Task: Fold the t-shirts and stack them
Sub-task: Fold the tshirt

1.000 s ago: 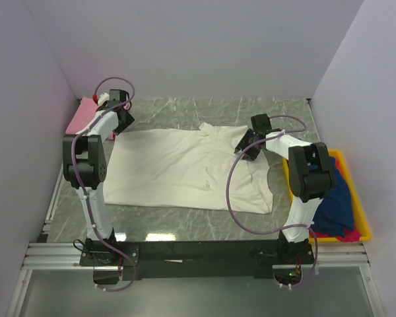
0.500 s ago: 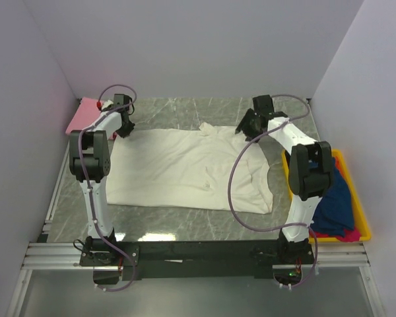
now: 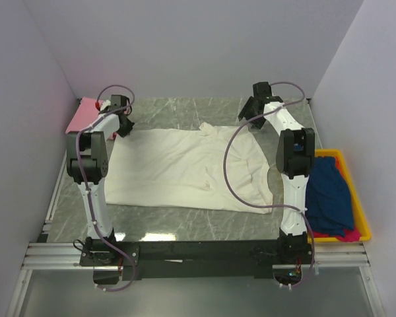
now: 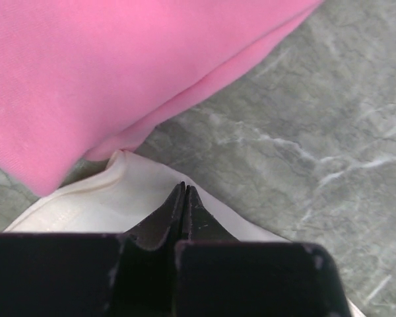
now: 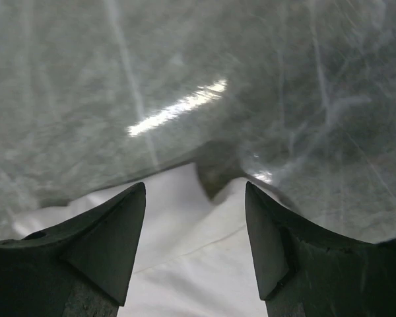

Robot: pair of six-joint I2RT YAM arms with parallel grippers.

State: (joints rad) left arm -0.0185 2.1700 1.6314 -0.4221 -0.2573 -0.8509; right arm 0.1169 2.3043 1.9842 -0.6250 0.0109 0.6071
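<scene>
Table point(image 3: 185, 109): left jaws together at cream t-shirt point(image 3: 178, 165) corner; right jaws apart over edge.

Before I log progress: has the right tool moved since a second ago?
Yes: the right tool went toward the back wall, farther from the yellow bin, jaws open.

No writing, label, brand mark or number can be read, neither on the cream-white cotton t-shirt point(image 3: 185, 165) nor on the yellow plastic bin point(image 3: 361, 210).
</scene>
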